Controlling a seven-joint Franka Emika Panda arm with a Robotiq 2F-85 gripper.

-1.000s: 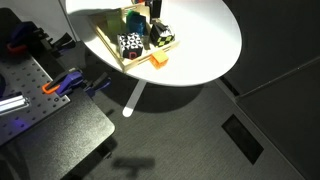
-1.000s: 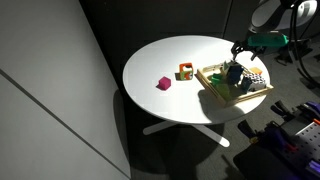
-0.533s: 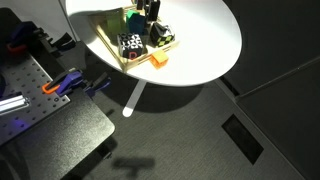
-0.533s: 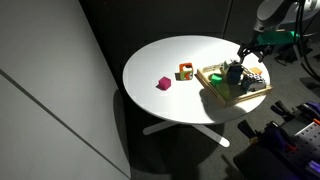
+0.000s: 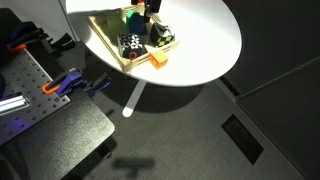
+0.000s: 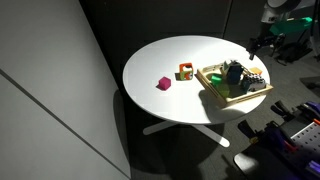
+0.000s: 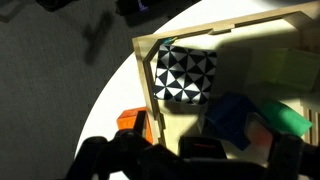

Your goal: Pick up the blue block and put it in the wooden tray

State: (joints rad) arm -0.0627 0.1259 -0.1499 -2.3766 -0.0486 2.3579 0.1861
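Observation:
The blue block [image 7: 234,116] lies inside the wooden tray [image 7: 146,78], beside a black-and-white patterned cube [image 7: 186,72] and a green piece [image 7: 291,119]. In an exterior view the blue block [image 6: 234,73] shows as a dark blue lump in the tray [image 6: 222,97]. My gripper [image 7: 190,158] is open and empty, its dark fingers spread above the tray. In an exterior view the gripper [image 6: 262,42] hangs above the tray's far right side. In another exterior view the gripper [image 5: 152,8] is above the tray [image 5: 108,38].
An orange block [image 7: 130,122] sits on the white round table [image 6: 170,55] just outside the tray rim; it also shows in an exterior view [image 5: 158,60]. A pink block [image 6: 163,84] and an orange-and-green piece [image 6: 186,71] lie mid-table. Clamps and equipment stand beside the table [image 5: 60,85].
My gripper has lifted up and away from the tray, open. The blue block stays in the tray.

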